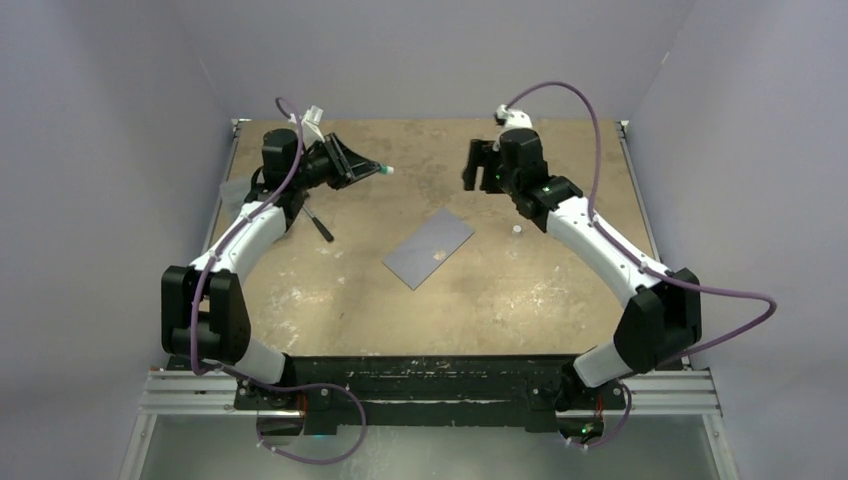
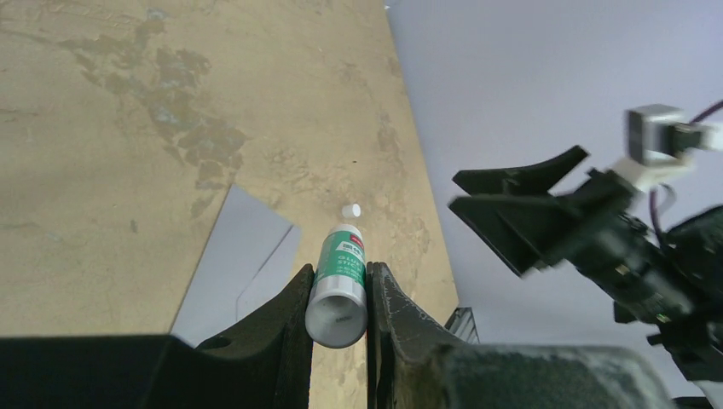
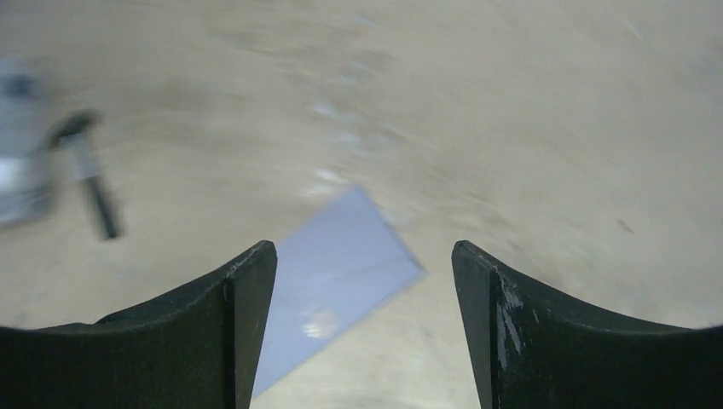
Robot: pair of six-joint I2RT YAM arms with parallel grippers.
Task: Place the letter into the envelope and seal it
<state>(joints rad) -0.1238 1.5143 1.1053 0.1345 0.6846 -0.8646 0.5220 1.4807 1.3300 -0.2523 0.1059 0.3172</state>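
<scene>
The left gripper [image 1: 362,167] is raised over the far left of the counter [image 1: 560,290], its fingers [image 2: 290,315] clamped on a green-and-white glue stick [image 2: 338,285] that points toward the centre. A small white cap [image 1: 516,230], judged to belong to the stick, stands on the counter to the right of the envelope [image 1: 430,248]. The envelope lies flat and skewed at the centre, touched by neither arm. The letter is not visible in any view; it is probably already inside, so the sealing step is judged to be in hand. Whether the flap is open or folded cannot be told. The right gripper [image 1: 478,165] hovers over the far right with its fingers [image 3: 243,298] well apart and nothing between them. Hazards: the envelope is light and unrestrained, so glue pressure can drag or rotate it unless the free gripper pins it. The stick is held by its round barrel only and may tilt or slip under downward load. An off-target stroke puts adhesive on the counter or the envelope face. Both arms converging on the centre risk contact.
</scene>
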